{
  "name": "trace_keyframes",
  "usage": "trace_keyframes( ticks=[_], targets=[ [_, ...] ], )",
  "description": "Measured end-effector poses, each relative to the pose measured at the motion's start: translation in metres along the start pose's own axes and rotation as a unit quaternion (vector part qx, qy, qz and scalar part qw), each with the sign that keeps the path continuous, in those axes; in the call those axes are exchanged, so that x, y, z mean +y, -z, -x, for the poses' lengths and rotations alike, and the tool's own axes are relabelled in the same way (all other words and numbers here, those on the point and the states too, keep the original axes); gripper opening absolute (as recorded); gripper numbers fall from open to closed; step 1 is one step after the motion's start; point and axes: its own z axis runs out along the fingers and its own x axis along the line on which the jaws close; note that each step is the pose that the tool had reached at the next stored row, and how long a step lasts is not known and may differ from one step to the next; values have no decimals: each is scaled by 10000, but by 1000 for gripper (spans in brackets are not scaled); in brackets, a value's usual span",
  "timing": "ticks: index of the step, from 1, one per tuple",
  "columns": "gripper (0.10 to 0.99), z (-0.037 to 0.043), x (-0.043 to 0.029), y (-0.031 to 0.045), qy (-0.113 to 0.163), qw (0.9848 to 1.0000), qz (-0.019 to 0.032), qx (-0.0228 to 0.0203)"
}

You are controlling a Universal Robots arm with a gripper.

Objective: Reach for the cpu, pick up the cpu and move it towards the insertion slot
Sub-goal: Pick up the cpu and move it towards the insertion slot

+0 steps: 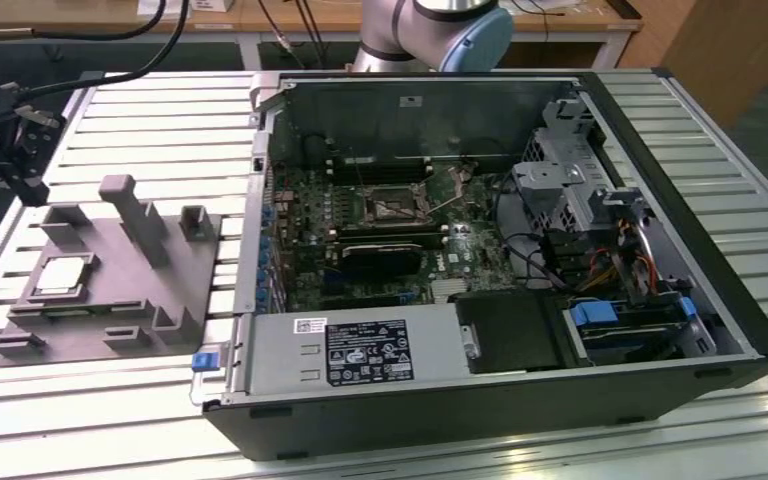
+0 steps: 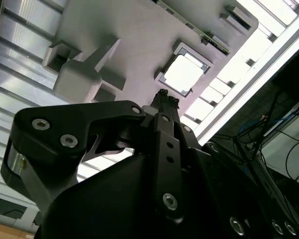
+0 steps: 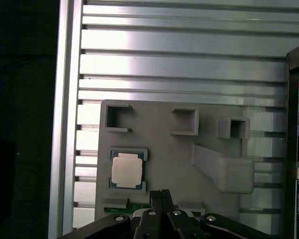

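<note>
At the exterior view's left, the cpu (image 1: pixel 64 275) lies in its recess on the grey fixture (image 1: pixel 144 290); the gripper (image 3: pixel 162 192), closed and empty, hangs over the fixture near it, so a descent without opening could strike the chip or recess rim.

The cpu (image 3: pixel 126 170) is silvery with a green rim, the fixture (image 3: pixel 177 154) grey, the pincer (image 3: pixel 162 193) black.

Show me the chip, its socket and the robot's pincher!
cpu (image 3: pixel 127 169): first wrist view, middle of its pale metal top.
insertion slot (image 1: pixel 394 206): exterior view, its dark centre.
gripper (image 3: pixel 162 193): first wrist view, between its fingertips.
</note>
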Motion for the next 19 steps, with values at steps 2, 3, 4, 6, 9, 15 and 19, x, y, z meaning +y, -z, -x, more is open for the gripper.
trace_keyframes(
  ticks=[2,3,4,6,9,15,19],
  targets=[
    [106,-7,-1,-22,0,10000,0,0],
    [106,-10,-1,-32,0,10000,0,0],
    [106,-13,-2,-42,0,10000,0,0],
    [106,-22,-2,-66,0,10000,0,0],
    [106,-34,-3,-103,0,10000,0,0],
    [106,-56,-6,-173,0,10000,0,0],
    [106,-66,-7,-216,0,10000,0,0]
  ],
)
